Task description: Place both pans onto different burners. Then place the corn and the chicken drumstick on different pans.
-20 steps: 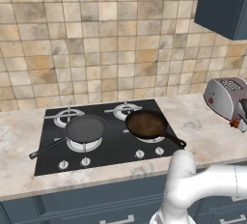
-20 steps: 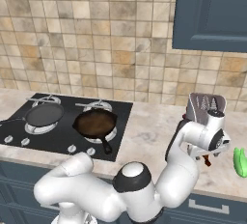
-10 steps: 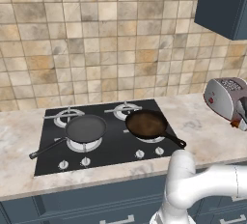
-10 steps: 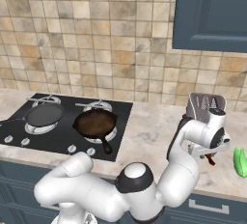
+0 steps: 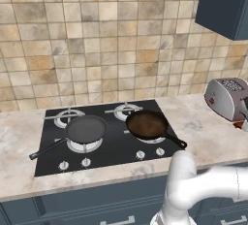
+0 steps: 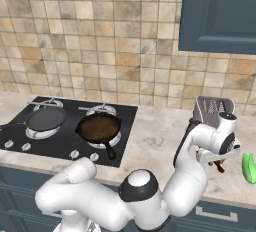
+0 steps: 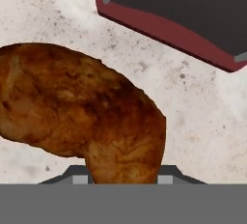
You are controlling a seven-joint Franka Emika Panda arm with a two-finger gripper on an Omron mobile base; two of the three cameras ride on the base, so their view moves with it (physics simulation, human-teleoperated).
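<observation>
On my screens the bench (image 6: 160,141) carries the cooktop (image 5: 111,141) mid-left, each pan, grey (image 5: 86,128) and brown (image 5: 147,124), parked on its own burner to receive food. Lower right, my tool (image 6: 218,162) is clamped on the chicken drumstick (image 7: 87,112); corn (image 6: 248,167) waits beside

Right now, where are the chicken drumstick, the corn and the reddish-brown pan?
chicken drumstick (image 7: 82,109): hand view, on its thick browned middle.
corn (image 6: 249,167): right base view, on the green lump's middle, at the frame's right edge.
reddish-brown pan (image 5: 147,124): left base view, on its inside bottom.
</observation>
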